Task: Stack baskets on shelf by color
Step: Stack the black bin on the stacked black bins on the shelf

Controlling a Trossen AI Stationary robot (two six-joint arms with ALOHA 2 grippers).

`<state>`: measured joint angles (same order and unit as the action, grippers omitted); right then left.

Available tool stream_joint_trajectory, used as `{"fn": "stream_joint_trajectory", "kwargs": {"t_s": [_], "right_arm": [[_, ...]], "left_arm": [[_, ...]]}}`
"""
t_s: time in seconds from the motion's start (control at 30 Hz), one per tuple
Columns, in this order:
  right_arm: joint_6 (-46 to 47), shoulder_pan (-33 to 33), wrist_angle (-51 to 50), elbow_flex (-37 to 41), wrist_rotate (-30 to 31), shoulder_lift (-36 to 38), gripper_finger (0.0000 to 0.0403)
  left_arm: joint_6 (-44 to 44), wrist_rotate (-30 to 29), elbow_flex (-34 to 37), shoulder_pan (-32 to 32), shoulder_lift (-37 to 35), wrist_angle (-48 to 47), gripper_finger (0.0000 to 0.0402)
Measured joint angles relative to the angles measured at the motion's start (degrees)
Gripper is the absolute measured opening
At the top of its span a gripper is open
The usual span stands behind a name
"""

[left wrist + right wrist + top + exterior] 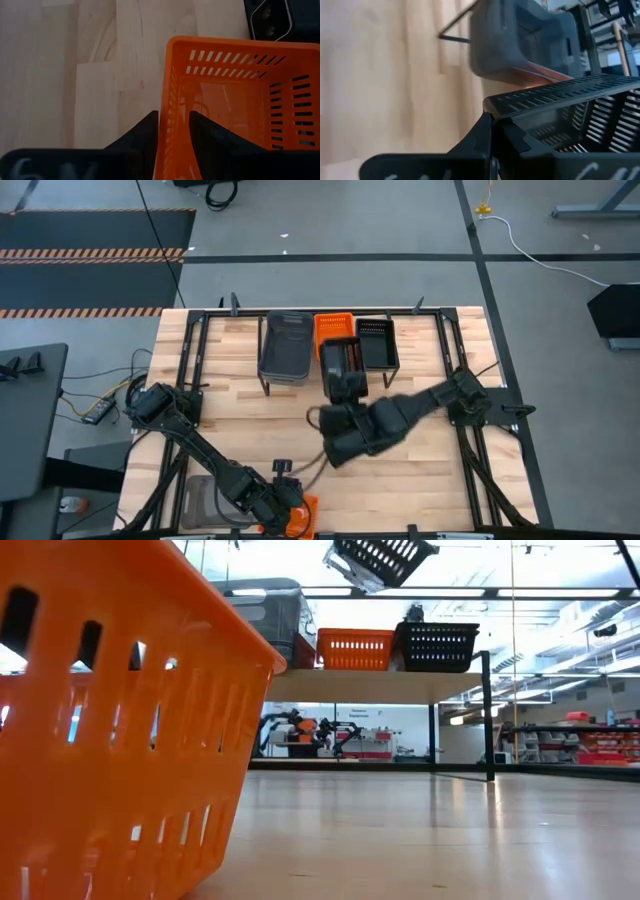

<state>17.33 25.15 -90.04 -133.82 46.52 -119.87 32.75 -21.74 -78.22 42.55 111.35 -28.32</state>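
Fingers of the right gripper [492,137] are pinching shut on the rim of a black mesh-sided plastic basket [345,367], which is hanging tilted in the air above the low black-framed shelf with the pale wooden board top [380,686], just in front of the baskets standing on it. On that shelf top a smoky translucent grey basket [286,347] is sitting at one end, a bright orange slotted basket [334,325] in the middle and another black mesh basket [378,343] at the other end; seen from table height, the three are standing side by side in a row.

Well away from the shelf, at the near table edge, the left gripper [173,131] is straddling the wall of a second bright orange slotted basket [235,100], one dark finger outside and one inside, held at a narrow gap on it. Beside it, also at the near edge, another grey tray [203,498] is lying on the wooden table [240,415].

No readable writing is showing on any basket.
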Motion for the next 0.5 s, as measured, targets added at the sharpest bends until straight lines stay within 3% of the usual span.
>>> {"fn": "stream_joint_trajectory", "kwargs": {"t_s": [0.33, 0.5], "right_arm": [[-6.33, -9.06, 0.01, 0.0, -1.43, 2.19, 0.0016], [-4.5, -11.96, 0.09, 0.27, -6.06, 6.13, 0.0016]], "left_arm": [[0.04, 0.0, 0.0, 0.03, 0.0, -0.06, 0.0117], [0.05, 0.01, 0.0, 0.06, 0.0, -0.08, 0.0117]]}}
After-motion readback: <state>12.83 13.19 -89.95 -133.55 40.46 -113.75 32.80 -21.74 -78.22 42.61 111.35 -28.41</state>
